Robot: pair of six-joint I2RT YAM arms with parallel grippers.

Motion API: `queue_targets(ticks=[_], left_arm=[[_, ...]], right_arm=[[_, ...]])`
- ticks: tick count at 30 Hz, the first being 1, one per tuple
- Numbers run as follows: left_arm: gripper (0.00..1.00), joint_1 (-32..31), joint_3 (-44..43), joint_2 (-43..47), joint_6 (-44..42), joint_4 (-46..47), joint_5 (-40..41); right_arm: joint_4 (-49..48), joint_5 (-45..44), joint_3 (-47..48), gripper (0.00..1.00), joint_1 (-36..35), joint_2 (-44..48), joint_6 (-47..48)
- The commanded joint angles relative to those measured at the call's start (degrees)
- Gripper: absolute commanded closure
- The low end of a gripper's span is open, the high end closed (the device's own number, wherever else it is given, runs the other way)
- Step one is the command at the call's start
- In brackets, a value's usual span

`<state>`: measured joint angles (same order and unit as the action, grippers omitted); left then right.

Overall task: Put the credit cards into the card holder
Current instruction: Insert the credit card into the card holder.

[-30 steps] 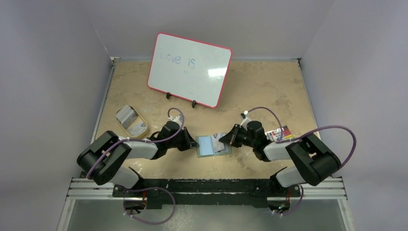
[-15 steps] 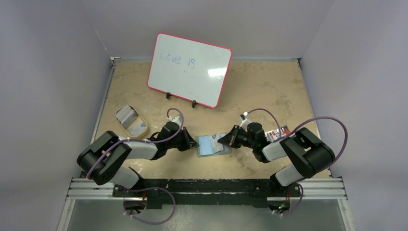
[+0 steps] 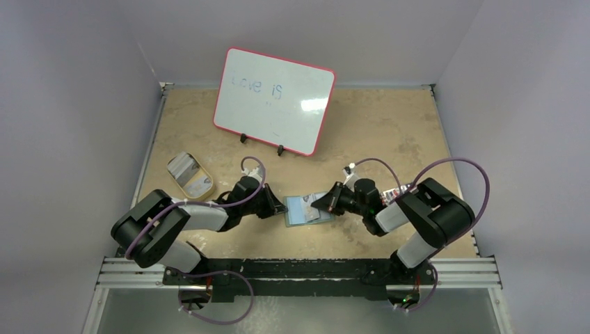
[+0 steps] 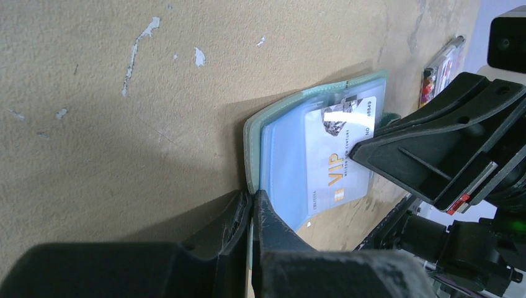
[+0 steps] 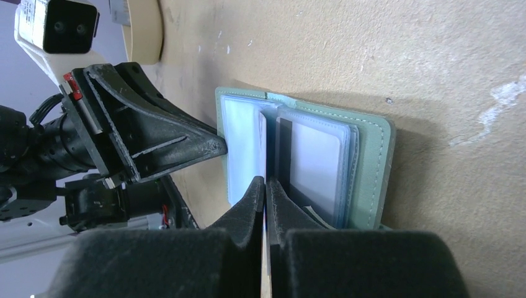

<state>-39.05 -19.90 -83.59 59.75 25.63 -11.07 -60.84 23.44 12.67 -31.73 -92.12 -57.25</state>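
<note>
The sage-green card holder [image 3: 298, 220] lies open on the table between both arms, its clear blue sleeves facing up. My left gripper [image 3: 282, 207] is shut on the holder's left cover edge [image 4: 252, 149]. My right gripper [image 3: 322, 205] is shut on a whitish credit card [image 4: 338, 164] printed "VIP". It holds the card tilted up over the sleeves, close to the fold. In the right wrist view the card shows only as a thin edge between my fingertips [image 5: 265, 181]. A card with a dark stripe [image 5: 313, 162] sits in the sleeve on the holder's right half [image 5: 373, 167].
A pack of markers lies on the table behind the right arm. An oval tin [image 3: 189, 175] with cards stands at the left. A red-framed whiteboard [image 3: 273, 99] stands at the back.
The right gripper has slid left with the card, further over the open holder, and its elbow has swung inward. The left arm and the holder have not moved.
</note>
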Motion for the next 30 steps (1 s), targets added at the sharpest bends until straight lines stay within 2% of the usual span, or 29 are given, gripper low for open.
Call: queue_targets(ticks=[1, 8, 10, 13, 15, 18, 22, 30], left_arm=[[1.0, -0.24, 0.28, 0.82, 0.75, -1.05, 4.06], [1.0, -0.67, 1.0, 1.28, 2.22, -0.21, 5.49], [1.0, -0.89, 1.59, 1.37, 3.43, 1.12, 5.98], [1.0, -1.38, 2.07, 1.16, 4.22, 2.66, 5.86], [1.0, -1.52, 2.19, 1.16, 3.91, 2.61, 5.77], [1.0, -1.67, 2.2, 1.62, 3.69, 1.98, 5.45], [1.0, -1.91, 2.16, 2.58, 3.21, 1.75, 6.19], [1.0, -1.99, 1.5, 2.37, 2.52, 1.33, 5.55]], right_arm=[[-2.27, -0.45, 1.4, 1.0, -1.76, -1.33, -0.86], [-0.77, -2.31, 2.8, 1.0, -3.41, -1.97, -1.17], [4.34, -3.72, 3.4, 0.91, -3.44, 0.04, 0.08], [19.89, -10.11, 5.68, 0.76, -3.48, 7.57, 4.66], [29.21, -13.11, 6.32, 0.68, -3.46, 12.6, 7.14], [37.07, -16.38, 8.05, 0.59, -3.43, 17.64, 9.66], [38.46, -16.42, 9.34, 0.52, -3.88, 19.74, 10.23], [37.05, -16.84, 11.97, 0.5, -6.26, 14.03, 9.97]])
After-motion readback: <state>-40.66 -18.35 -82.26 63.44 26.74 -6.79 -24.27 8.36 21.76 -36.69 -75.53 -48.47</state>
